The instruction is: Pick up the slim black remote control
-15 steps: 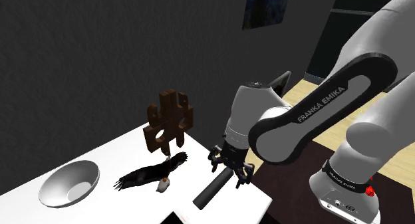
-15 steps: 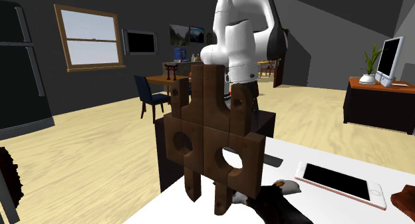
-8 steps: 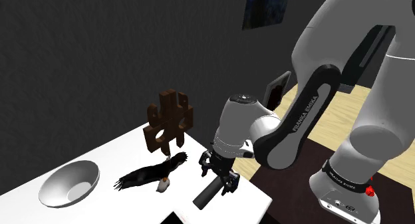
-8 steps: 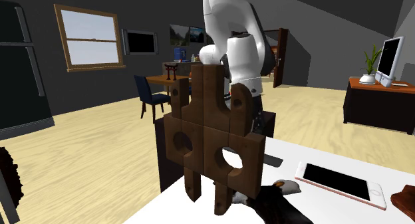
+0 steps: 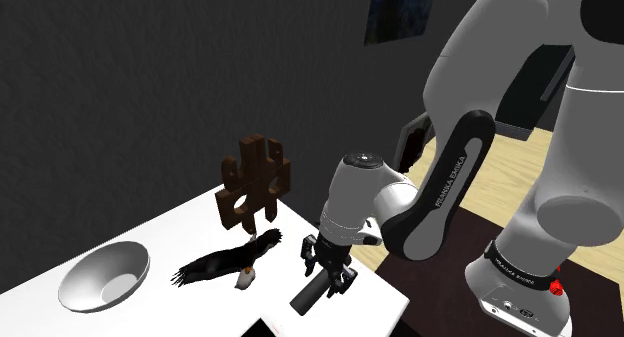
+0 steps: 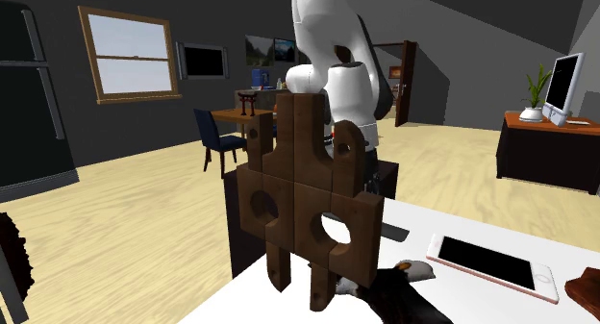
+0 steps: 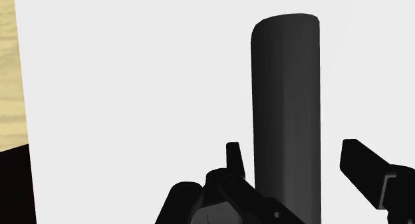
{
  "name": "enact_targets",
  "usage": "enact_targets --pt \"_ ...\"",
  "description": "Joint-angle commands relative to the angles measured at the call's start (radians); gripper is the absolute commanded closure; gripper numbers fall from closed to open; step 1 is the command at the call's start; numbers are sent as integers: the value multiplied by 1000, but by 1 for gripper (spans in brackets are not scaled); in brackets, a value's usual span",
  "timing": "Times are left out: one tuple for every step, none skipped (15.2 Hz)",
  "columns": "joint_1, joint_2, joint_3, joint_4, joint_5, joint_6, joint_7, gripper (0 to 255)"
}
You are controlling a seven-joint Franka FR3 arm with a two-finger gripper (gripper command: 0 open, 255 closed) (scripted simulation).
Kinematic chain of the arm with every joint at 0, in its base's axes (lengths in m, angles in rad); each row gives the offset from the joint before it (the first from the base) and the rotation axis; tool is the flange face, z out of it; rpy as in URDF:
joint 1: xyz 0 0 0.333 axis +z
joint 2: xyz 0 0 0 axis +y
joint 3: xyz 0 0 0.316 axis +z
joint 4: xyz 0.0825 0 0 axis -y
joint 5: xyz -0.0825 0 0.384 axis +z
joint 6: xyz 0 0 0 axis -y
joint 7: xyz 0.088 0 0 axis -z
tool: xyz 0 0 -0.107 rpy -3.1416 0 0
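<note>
You have the pincer (image 5: 328,274) down low over the white surface (image 5: 160,237), close to the edge nearest the stand, with its fingers (image 7: 232,157) released and standing apart, gripping nothing. The slim black remote control (image 7: 286,103) lies flat on the surface directly beneath the hand, running lengthwise away from it between the two fingers. One finger sits just beside a long edge of the remote; the other stands off from the opposite edge with a strip of white showing between. In the shoulder view, a dark bird figure (image 5: 228,262) lies near the remote toward that view's left, a brown wooden block with round holes (image 5: 255,183) stands upright behind the bird, and a pale bowl (image 5: 103,275) rests well apart, farther left
</note>
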Motion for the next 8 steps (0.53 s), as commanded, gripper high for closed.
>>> enact_targets --pt "2 5 -4 0 -1 2 1 255" --pt "-1 4 -1 -1 0 2 0 255" --pt "1 5 -4 0 -1 3 0 255" --pt "0 5 -3 -1 -1 3 -1 255" --pt "2 6 -5 -1 -2 4 0 255" --pt "0 5 -3 -1 -1 4 0 255" --pt "4 4 -4 0 -1 2 3 255" --pt "-31 -11 36 -2 21 -12 -12 255"
